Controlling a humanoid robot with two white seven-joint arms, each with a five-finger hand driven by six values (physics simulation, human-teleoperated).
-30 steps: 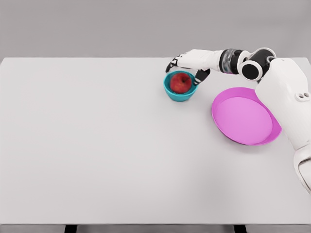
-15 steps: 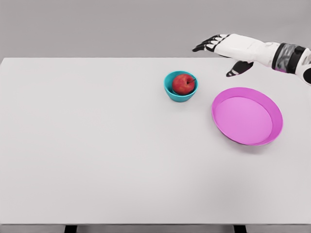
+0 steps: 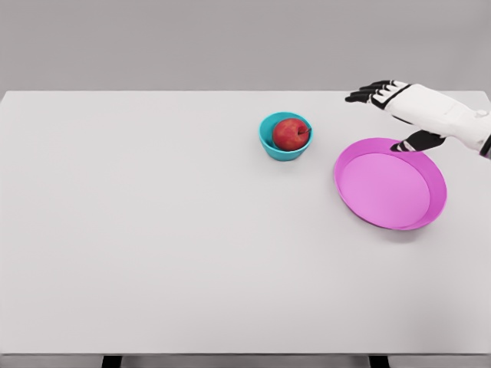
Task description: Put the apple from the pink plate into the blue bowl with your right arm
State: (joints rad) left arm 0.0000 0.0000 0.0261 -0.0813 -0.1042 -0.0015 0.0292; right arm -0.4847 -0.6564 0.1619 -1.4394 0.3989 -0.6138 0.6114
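Red apple [image 3: 291, 134] sitting in the blue bowl [image 3: 285, 136].
The right hand [image 3: 418, 107] is hovering with fingers [image 3: 367, 93] spread, holding nothing, the bowl well beyond its fingertips.

So the right robot hand [image 3: 399, 115] is only partly in shot, its arm runs off the right edge just past the wrist, so nothing of the forearm shows. To the left of the robot hand, the apple [image 3: 291, 134] has its lower part tucked behind the rim of the bowl [image 3: 281, 151]. Far below the robot hand, two dark table legs [image 3: 112, 361] get chopped by the bottom edge.
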